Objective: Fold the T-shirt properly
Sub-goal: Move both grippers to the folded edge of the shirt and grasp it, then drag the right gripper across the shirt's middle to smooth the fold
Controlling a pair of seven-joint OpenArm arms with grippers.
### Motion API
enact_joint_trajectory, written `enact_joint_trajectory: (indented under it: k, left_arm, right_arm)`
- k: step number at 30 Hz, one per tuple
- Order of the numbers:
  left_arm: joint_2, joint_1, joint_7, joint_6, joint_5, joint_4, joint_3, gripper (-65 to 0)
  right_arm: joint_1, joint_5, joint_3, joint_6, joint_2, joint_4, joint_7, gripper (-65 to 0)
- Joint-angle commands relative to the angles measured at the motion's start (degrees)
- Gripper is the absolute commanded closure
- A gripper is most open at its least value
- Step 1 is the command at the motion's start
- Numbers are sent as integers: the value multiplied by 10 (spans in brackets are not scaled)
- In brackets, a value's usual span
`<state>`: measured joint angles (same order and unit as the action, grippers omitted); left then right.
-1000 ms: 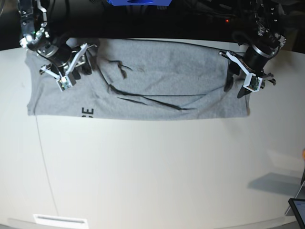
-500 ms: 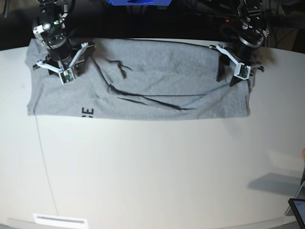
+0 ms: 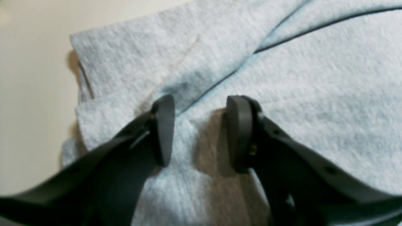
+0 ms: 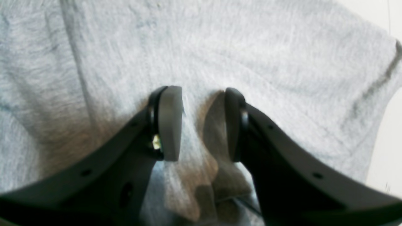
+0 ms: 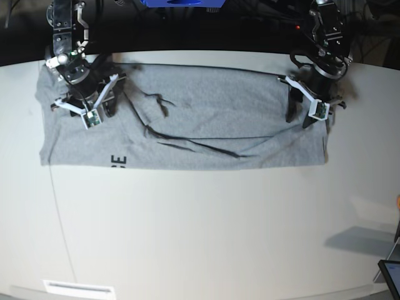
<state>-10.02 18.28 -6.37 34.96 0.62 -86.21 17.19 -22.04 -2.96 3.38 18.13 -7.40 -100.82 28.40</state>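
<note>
The grey T-shirt (image 5: 206, 119) lies as a long band across the far side of the table, with black letters (image 5: 117, 161) at its near left edge. My left gripper (image 5: 297, 119) stands at the shirt's right end. In the left wrist view the left gripper (image 3: 201, 135) is open, its fingertips (image 3: 164, 128) above the T-shirt (image 3: 314, 94) beside a fold near a layered corner. My right gripper (image 5: 97, 107) is over the shirt's left end. In the right wrist view the right gripper (image 4: 202, 125) is open too, its pads (image 4: 169, 122) above the T-shirt (image 4: 251, 47).
The white table (image 5: 206, 231) stretches bare toward the near edge. A blue object (image 5: 181, 2) sits behind the far edge among dark gear. A dark device (image 5: 390, 275) pokes in at the near right corner, and a white label (image 5: 78, 288) lies near left.
Both grippers have come down lower over the shirt's ends. The shirt has slid a little nearer, and its creases have changed shape slightly.
</note>
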Motion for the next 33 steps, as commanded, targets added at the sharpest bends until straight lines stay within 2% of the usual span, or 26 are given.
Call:
enact_joint_trajectory:
  k: [1, 5, 10, 16, 18, 22, 25, 28, 31, 33]
  left_arm:
    - [-6, -11, -30, -3, -15, 3, 1, -270]
    - [-7, -45, -71, -3, -16, 3, 1, -270]
    - [-4, -39, -77, -3, -16, -41, 0, -270]
    - [3, -11, -155, -2, -11, -133, 5, -270]
    - [3, -1, -167, -2, -11, -161, 6, -270]
    - [4, 15, -191, -2, -10, -228, 7, -270]
    - [4, 20, -215, -3, -10, -260, 9, -270]
    - [4, 20, -217, -3, -11, -260, 41, -270]
    - [4, 20, -217, -3, -15, -259, 74, -270]
    - [2, 17, -217, -3, -16, -259, 95, -270]
  right_arm:
    - [3, -14, 2, 2, -4, 6, 22, -223]
    - [35, -15, 2, 2, -5, 28, 22, -223]
    - [44, -15, 2, 2, -15, 25, 43, -223]
    - [42, -15, 2, 3, -15, -52, 45, -223]
    - [43, -14, -1, 5, -15, -80, 65, -223]
    - [49, -12, -3, 65, -10, -133, 87, -221]
    - [57, -15, -28, 106, 4, -134, 87, -223]
    - [59, -15, -87, 115, 1, -134, 88, -231]
    - [79, -15, -134, 119, 0, -133, 88, -264]
    - [101, -15, -162, 119, 0, -132, 88, -242]
